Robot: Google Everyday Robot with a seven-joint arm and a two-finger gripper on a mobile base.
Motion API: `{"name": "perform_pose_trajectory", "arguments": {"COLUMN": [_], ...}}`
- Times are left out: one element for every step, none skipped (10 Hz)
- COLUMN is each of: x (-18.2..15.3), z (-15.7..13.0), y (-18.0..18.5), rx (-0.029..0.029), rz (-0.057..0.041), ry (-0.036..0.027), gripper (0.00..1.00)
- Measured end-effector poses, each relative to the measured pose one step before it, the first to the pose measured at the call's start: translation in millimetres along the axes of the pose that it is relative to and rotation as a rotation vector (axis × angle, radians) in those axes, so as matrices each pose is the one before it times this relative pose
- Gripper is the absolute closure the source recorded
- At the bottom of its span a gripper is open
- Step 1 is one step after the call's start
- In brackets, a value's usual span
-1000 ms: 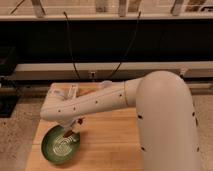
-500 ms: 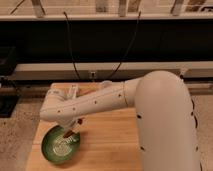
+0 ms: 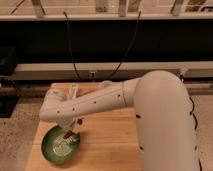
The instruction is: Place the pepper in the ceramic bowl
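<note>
1. The pepper is seen as a small reddish thing just above the upper right rim of the ceramic bowl, below the claw. It is judged to be light, fairly firm, with smooth skin that may slip, so it is best held across the middle of its body and not at the thin tip.
2. The ceramic bowl is placed near the front left corner of the wooden surface. It is judged to be hard, glossy and breakable, so a drop from low height is preferred.
3. The claw is found under the white arm, over the bowl's upper right edge. It appears to be partly open at the pepper, with a clear gap between its tips, though this part is partly hidden by the arm.
4. The pepper is not yet lying inside the bowl, so the release step is judged to be under way.
</note>
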Motion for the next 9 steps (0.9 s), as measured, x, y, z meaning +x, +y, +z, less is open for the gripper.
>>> {"name": "perform_pose_trajectory", "arguments": {"x": [-0.47,-0.3,-0.22,-0.06,-0.63,-0.58,-0.3,-0.88,-0.87], "z": [0.03,0.08,0.2,0.1,0.5,0.38,0.02,-0.07,-0.01], "y": [-0.23,-0.01,0.09,0.04,0.01,-0.06,-0.33,-0.25,-0.13], "rx": [-0.00033,-0.00071,-0.00086,-0.00055,-0.00097,-0.00066,0.00015,-0.00054,-0.00084], "rz": [-0.00263,-0.00307,-0.00258,-0.00193,-0.00324,-0.00235,-0.00317,-0.00346,-0.00486], "ry": [0.00056,0.00091,0.00091,0.00105,0.00064,0.00018,0.0019,0.0008,0.0017], "gripper": [0.57,0.47,0.38,0.35,0.36,0.42,0.46,0.52,0.6]}}
